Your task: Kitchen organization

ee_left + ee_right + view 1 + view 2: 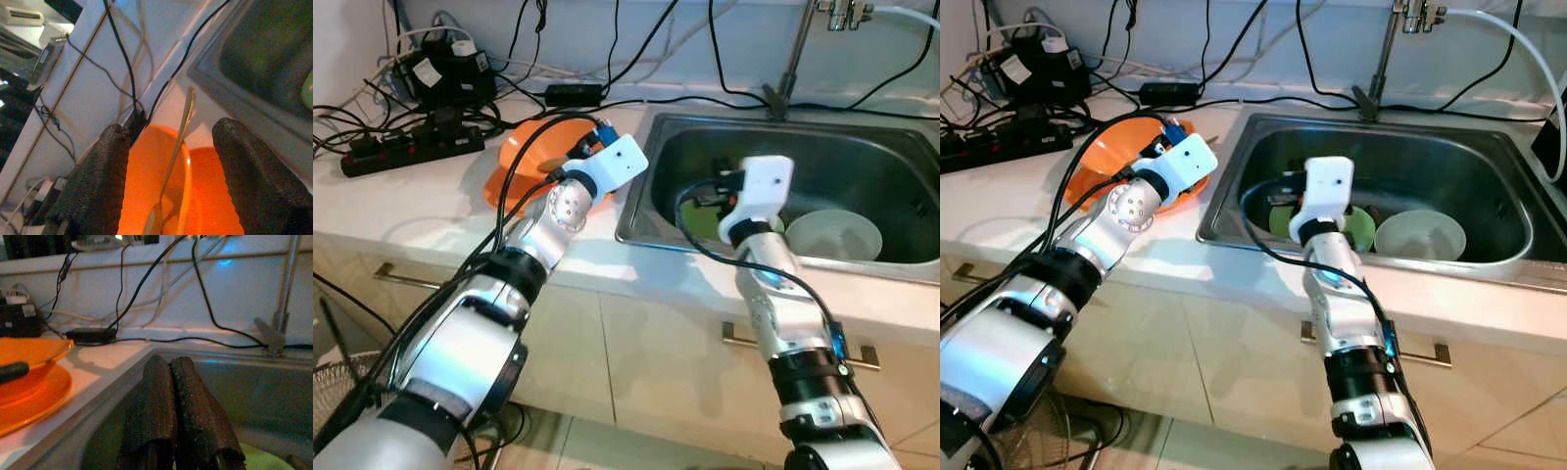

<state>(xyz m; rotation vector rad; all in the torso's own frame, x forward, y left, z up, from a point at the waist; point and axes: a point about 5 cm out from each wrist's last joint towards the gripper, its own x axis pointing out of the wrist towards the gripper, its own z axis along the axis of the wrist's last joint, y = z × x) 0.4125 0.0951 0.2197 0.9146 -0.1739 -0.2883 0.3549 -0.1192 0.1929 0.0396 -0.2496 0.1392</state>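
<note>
Orange bowl [1121, 147], glossy and shallow, nested on an orange plate [34, 401] on the white bench [431, 211] just beside the sink [1489, 186], with a thin metal spoon [178, 142] leaning over its rim toward the sink edge. The left claw [171, 186] hovers over the bowl with fingers apart on either side of the spoon, while the right claw [178, 416], fingers pressed together and holding nothing, is held over the sink above a green plate [1361, 225] next to a white bowl [1420, 235]. Likely risk: a close on the slim spoon could slip or tip the bowl off its plate, and the cables [372, 147] behind the bowl could snag the left arm
</note>
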